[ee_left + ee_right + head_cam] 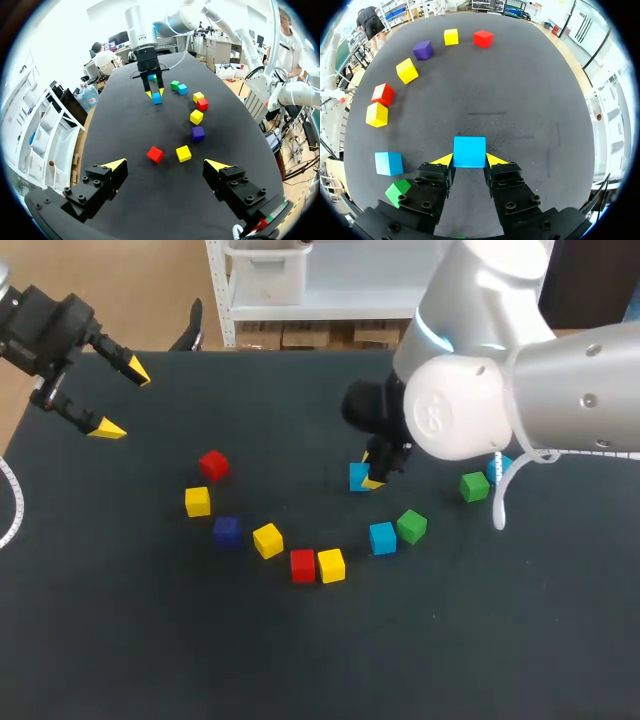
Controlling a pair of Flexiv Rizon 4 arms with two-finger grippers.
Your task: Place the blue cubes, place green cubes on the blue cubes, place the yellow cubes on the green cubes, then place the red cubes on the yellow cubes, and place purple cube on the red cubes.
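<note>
My right gripper [372, 476] is shut on a light blue cube [469, 151] near the middle of the table, low over the black mat; in the left wrist view this blue cube [156, 98] shows between its yellow tips. My left gripper [122, 400] hangs open and empty at the far left, well away from the cubes. A second blue cube [382, 537] lies beside a green cube [411, 526]. Another green cube [474, 486] and a partly hidden blue cube [500, 466] lie under my right arm. A purple cube [227, 531] lies at front left.
An arc of loose cubes runs across the front: red [213, 464], yellow [197, 501], yellow [267, 540], red [302, 564] and yellow [331, 564]. A white cable [505, 490] hangs from my right arm.
</note>
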